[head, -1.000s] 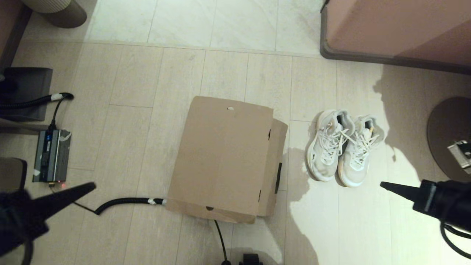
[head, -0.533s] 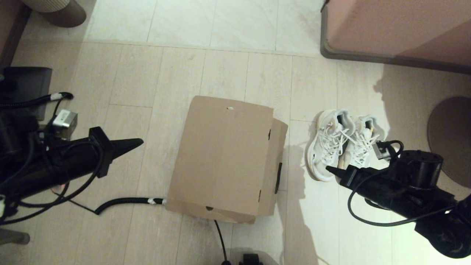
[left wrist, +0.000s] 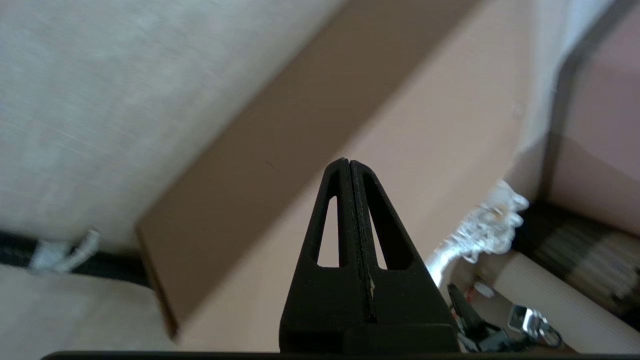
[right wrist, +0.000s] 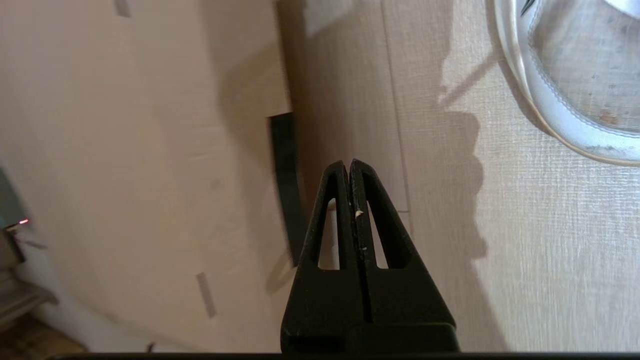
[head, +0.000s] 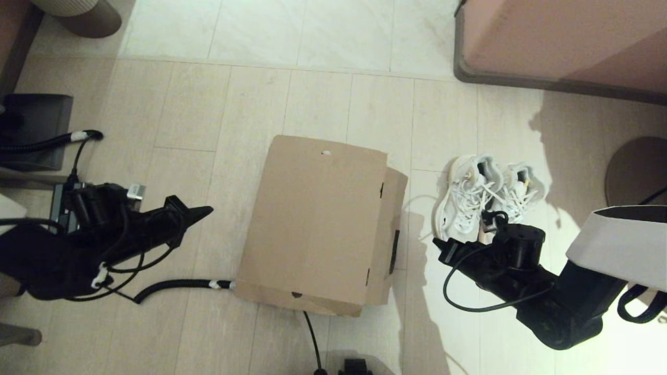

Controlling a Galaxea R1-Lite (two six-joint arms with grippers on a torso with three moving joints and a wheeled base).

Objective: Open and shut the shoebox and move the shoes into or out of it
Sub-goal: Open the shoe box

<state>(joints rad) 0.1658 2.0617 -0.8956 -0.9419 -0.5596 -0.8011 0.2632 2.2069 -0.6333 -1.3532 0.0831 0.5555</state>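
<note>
The brown cardboard shoebox lies closed on the floor, its lid flap with the dark tape strip facing right. The pair of white mesh shoes stands on the floor to its right, outside the box. My left gripper is shut and empty, a short way left of the box; its wrist view shows the box side. My right gripper is shut and empty, between the box flap and the shoes. In the right wrist view its tip hangs beside the tape strip, with a shoe sole off to the side.
A black corrugated hose runs to the box's near left corner, and a cable leads from its front. A dark box sits far left. Pink furniture and a round brown base stand at the right.
Both arms swung in toward the shoebox. The left gripper came up to its left side. The right gripper moved left past the shoes' toes toward the flap. Both stayed shut.
</note>
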